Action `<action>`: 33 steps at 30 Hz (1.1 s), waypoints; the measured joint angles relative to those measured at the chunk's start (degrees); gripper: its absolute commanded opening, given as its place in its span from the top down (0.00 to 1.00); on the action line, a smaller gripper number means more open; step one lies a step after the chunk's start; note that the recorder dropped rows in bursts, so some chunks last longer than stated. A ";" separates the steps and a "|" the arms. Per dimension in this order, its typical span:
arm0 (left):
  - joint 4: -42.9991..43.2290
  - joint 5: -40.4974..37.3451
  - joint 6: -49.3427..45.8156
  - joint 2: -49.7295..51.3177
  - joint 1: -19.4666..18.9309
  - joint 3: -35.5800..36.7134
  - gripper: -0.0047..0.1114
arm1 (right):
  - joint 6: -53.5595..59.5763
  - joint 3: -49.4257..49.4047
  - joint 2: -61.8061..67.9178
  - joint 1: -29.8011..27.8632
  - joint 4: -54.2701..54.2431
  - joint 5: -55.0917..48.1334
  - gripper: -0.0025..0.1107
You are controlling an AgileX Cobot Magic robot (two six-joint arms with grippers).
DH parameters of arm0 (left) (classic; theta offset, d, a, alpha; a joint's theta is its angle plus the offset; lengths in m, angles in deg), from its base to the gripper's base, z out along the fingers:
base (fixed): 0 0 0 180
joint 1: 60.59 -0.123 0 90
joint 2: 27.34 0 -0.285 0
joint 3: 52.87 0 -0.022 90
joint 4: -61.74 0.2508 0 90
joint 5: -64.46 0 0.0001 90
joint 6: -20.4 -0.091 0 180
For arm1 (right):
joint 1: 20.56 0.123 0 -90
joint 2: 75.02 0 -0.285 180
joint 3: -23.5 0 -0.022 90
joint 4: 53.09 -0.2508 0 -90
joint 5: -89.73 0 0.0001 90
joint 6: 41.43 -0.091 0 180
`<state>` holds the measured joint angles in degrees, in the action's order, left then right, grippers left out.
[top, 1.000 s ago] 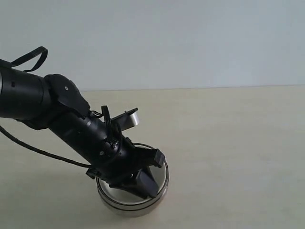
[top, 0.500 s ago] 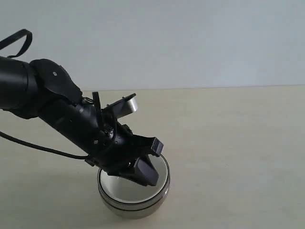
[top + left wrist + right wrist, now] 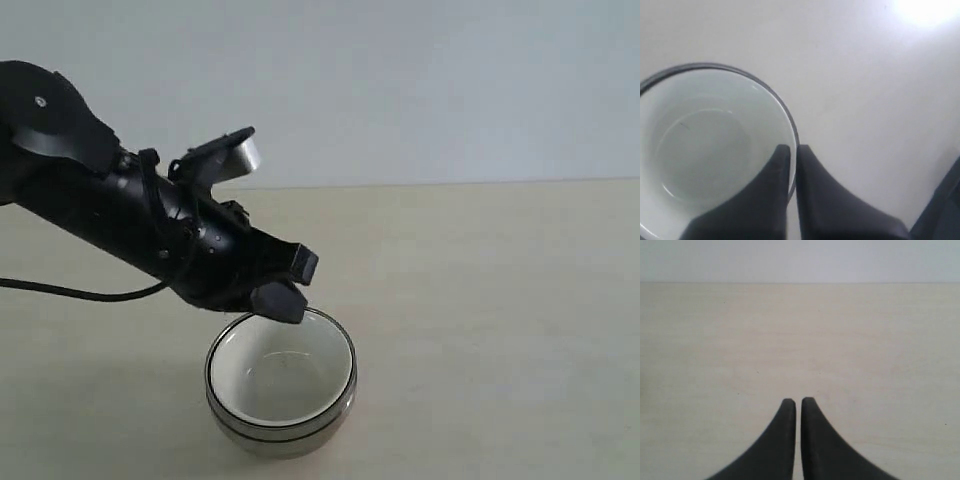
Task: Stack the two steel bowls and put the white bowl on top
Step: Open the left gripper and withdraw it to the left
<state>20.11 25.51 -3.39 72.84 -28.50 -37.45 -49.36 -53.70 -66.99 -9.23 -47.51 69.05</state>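
While the left gripper (image 3: 285, 292) and right gripper (image 3: 798, 402) are both pinched closed and empty, one white bowl (image 3: 280, 375) sits nested in two steel bowls (image 3: 285, 438).
That single stack lies just below the left gripper's tips; the right gripper faces only the table (image 3: 850, 340).

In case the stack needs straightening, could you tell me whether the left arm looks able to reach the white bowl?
Probably yes: the left tool hangs shut over the white bowl, at its rim, nothing between them; it must open to grip.

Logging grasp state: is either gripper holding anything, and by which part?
Nothing is held. The left gripper hangs above the white bowl, jaws shut and empty; the right gripper is shut too, over the table.
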 measured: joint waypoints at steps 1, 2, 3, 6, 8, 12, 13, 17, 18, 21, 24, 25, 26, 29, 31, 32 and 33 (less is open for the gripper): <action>0.00 1.37 0.00 -1.04 0.00 0.64 0.93 | 0.00 0.00 0.00 0.00 0.00 0.00 0.98; 0.13 2.58 0.00 -1.92 0.00 1.25 0.93 | 0.00 0.00 0.00 0.00 0.00 0.00 0.98; 0.14 4.18 0.00 -3.13 0.00 2.22 0.93 | 0.00 0.00 0.00 0.00 0.00 0.00 0.98; 0.14 9.74 0.00 -7.20 0.00 6.42 0.93 | 0.00 0.00 0.00 0.00 0.00 0.00 0.98; -0.96 20.00 0.00 -14.32 0.00 14.79 0.93 | 0.00 0.00 0.00 0.00 0.00 0.00 0.98; -5.84 31.72 0.24 -25.82 0.00 27.83 0.93 | 0.00 0.00 0.00 0.00 0.00 0.00 0.98; -6.76 32.62 0.38 -27.58 0.00 29.66 0.93 | 0.00 0.00 0.00 0.00 0.00 0.00 0.98; -10.28 30.35 0.63 -35.16 0.00 35.80 0.93 | 0.00 0.00 0.00 0.00 0.00 0.00 0.98; -10.77 26.54 0.73 -37.47 0.00 37.35 0.93 | 0.00 0.00 0.00 0.00 0.00 0.00 0.98; -10.98 18.13 0.73 -41.06 0.00 38.95 0.93 | 0.00 0.00 0.00 0.00 0.00 0.00 0.98; -10.98 12.49 0.73 -43.52 0.00 39.17 0.93 | 0.00 0.00 0.00 0.00 0.00 0.00 0.98; -10.98 11.73 0.73 -44.14 0.00 39.17 0.93 | 0.00 0.00 0.00 0.00 0.00 0.00 0.98; -10.98 11.25 0.73 -44.93 0.00 39.17 0.93 | 0.00 0.00 0.00 0.00 0.00 0.00 0.98; -10.98 11.04 0.73 -45.56 0.00 39.17 0.93 | 0.00 0.00 0.00 0.00 0.00 0.00 0.98; -10.98 11.04 0.73 -45.56 0.00 39.17 0.93 | 0.00 0.00 0.00 0.00 0.00 0.00 0.98; -10.98 11.04 0.73 -45.56 0.00 39.17 0.93 | 0.00 0.00 0.00 0.00 0.00 0.00 0.98; -10.98 11.04 0.73 -45.56 0.00 39.17 0.93 | 0.00 0.00 0.00 0.00 0.00 0.00 0.98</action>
<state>9.13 36.55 -2.65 27.28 -28.50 1.72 -49.36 -53.70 -66.99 -9.23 -47.51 69.05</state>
